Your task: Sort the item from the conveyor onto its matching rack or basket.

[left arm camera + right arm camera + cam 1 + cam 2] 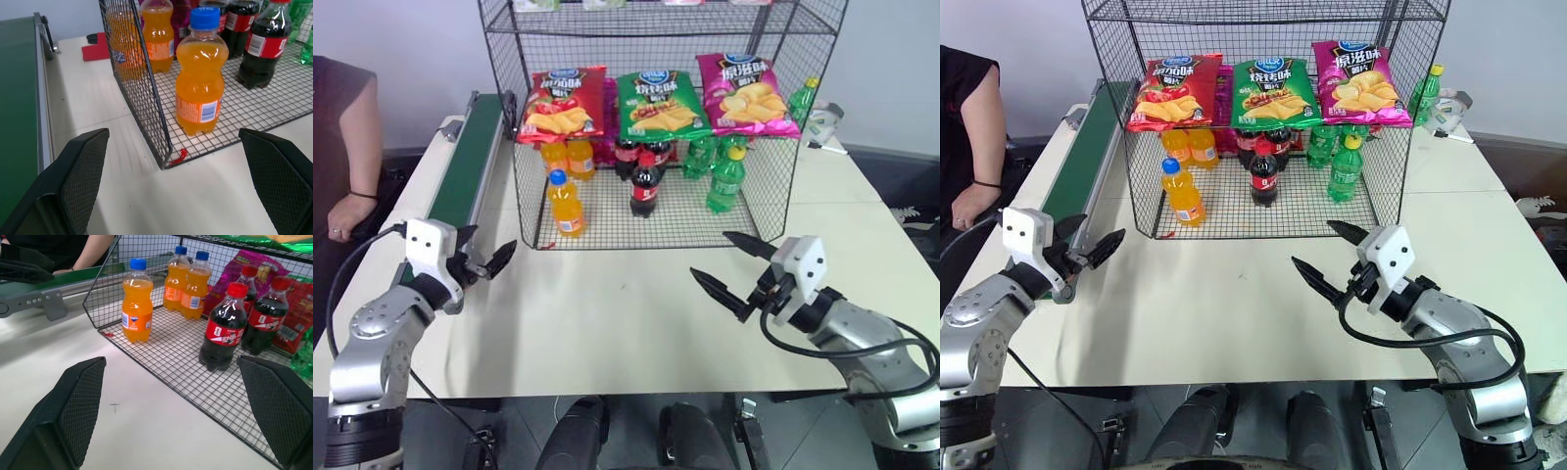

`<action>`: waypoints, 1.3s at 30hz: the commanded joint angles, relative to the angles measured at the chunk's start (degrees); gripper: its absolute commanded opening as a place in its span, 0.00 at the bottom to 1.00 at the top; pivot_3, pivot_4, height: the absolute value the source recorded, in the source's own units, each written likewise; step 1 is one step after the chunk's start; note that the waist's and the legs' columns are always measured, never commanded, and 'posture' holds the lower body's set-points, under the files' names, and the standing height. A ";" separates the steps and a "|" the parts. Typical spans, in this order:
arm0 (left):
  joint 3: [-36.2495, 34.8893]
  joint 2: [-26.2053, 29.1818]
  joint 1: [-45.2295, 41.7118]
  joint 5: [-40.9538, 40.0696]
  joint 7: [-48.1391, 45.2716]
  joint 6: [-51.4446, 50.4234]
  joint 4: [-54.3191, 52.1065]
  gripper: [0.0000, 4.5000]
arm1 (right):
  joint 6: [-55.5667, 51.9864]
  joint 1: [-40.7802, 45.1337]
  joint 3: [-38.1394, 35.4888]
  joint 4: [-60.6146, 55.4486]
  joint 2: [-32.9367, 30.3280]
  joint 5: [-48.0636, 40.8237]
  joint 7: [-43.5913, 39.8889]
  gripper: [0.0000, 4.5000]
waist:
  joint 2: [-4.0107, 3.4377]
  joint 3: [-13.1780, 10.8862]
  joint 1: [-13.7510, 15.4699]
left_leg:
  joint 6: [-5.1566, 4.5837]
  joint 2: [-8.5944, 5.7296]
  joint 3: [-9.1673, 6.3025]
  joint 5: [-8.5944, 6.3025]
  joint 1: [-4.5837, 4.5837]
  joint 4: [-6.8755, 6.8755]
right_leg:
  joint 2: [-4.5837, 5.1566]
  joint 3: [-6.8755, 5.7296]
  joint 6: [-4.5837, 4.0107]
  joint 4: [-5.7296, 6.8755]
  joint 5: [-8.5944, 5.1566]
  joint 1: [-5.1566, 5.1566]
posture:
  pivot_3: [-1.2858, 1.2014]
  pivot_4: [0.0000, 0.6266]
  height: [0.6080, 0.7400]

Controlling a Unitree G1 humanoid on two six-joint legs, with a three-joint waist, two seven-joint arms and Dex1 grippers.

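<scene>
The item, a small orange soda bottle (566,204) with a blue cap, stands upright on the bottom tier of the black wire rack (677,223), at its front left corner. Two more orange bottles (566,157) stand behind it. The dark green conveyor (470,155) runs along the table's left side, and no bottle shows on its belt. My left gripper (489,251) hovers open and empty between the conveyor's near end and the rack's corner. My right gripper (710,257) is open and empty in front of the rack, towards the right.
Cola bottles (644,182) and green bottles (724,178) share the bottom tier. Chip bags (658,106) lie on the tier above. A person's arm (352,201) rests left of the conveyor. A white object (824,122) sits at the back right. Bare tabletop (607,304) lies before the rack.
</scene>
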State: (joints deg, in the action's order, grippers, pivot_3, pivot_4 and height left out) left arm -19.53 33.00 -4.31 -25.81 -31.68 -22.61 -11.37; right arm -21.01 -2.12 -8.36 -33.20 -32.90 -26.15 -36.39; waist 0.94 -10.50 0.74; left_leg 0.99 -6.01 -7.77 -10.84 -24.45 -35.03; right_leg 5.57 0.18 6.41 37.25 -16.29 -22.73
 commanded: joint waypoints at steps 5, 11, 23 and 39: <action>-1.06 -0.06 -0.45 0.85 1.52 2.04 -1.03 0.99 | 2.03 -0.23 -0.97 -0.19 -0.05 0.30 -0.45 1.00 | 0.00 0.00 -0.01 | 0.00 0.00 0.00 0.00 0.00 0.01 | 0.00 0.00 0.00 0.00 0.00 0.00 | 0.52 0.24 1.00; -1.62 0.62 -0.32 0.55 2.10 1.24 -1.58 0.99 | 2.23 -0.45 -0.97 0.00 0.29 0.58 -0.26 1.00 | 0.00 0.00 0.00 | 0.00 0.00 0.00 0.00 0.00 0.00 | 0.00 0.00 0.00 0.00 0.00 0.00 | 0.52 0.24 1.00; -1.93 1.30 0.44 0.67 3.89 -0.49 -2.80 0.99 | 4.31 0.81 -0.28 3.14 1.13 2.05 0.52 1.00 | 0.00 0.00 -0.02 | 0.00 0.00 0.00 0.00 0.00 0.00 | 0.00 0.00 0.00 0.00 0.00 0.00 | 0.52 0.24 1.00; -2.47 0.05 -2.10 0.53 6.13 0.53 0.62 0.99 | 2.91 3.62 1.00 2.75 1.77 3.23 2.99 1.00 | 0.00 0.00 -0.01 | 0.00 0.00 0.00 0.00 0.00 0.00 | 0.00 0.00 0.00 0.00 0.00 -0.01 | 0.52 0.24 1.00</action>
State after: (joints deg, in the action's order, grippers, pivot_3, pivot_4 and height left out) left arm -20.05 33.05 -5.60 -25.41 -26.04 -23.19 -10.50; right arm -18.42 0.70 -7.15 -28.87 -31.52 -22.78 -33.89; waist 0.93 -10.50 0.73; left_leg 0.99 -6.01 -7.77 -10.84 -24.44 -35.02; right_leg 5.57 0.18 6.42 37.25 -16.29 -22.75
